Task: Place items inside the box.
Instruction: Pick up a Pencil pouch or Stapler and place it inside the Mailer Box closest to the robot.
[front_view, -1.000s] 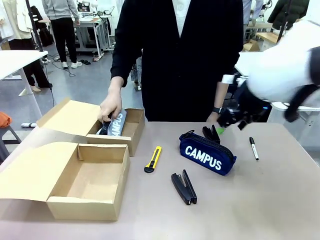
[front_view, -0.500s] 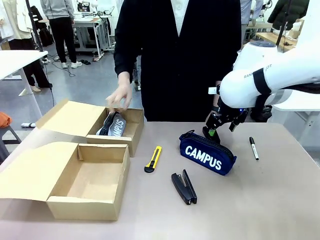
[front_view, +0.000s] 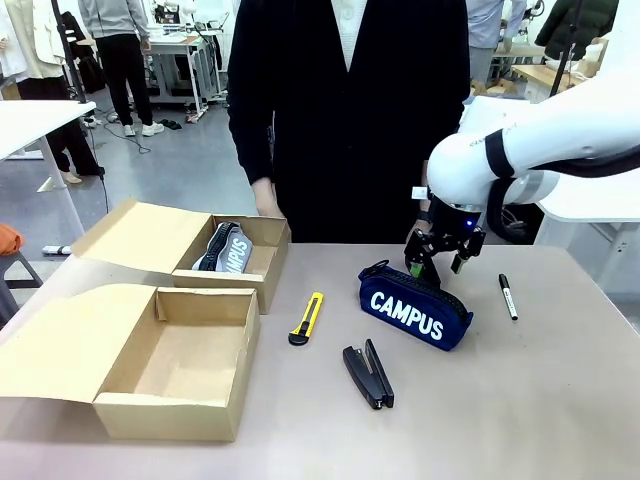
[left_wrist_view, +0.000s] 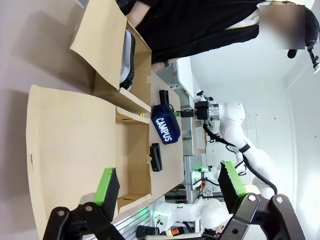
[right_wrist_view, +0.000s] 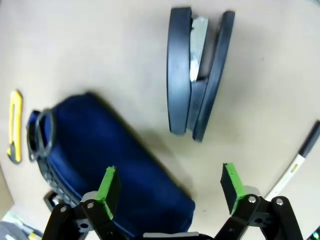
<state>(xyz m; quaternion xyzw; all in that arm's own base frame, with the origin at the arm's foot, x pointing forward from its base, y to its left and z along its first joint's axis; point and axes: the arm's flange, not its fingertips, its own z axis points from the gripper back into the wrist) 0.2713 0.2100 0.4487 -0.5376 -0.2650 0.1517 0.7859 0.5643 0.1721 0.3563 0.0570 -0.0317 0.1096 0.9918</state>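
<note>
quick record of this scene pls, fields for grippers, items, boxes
right gripper: open, over the far end of the navy pencil case
left gripper: open, holding nothing
grey pencil case: inside the far box
near box: open, lid flap back
loose on table: yellow utility knife, black stapler, black marker, navy pencil case
person: standing at the far side

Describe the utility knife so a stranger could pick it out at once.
Find the open cardboard box holding the grey pencil case. On the table between it and the navy CAMPUS pencil case lies the utility knife. It alone is yellow and slim; the neighbouring stapler is black.
</note>
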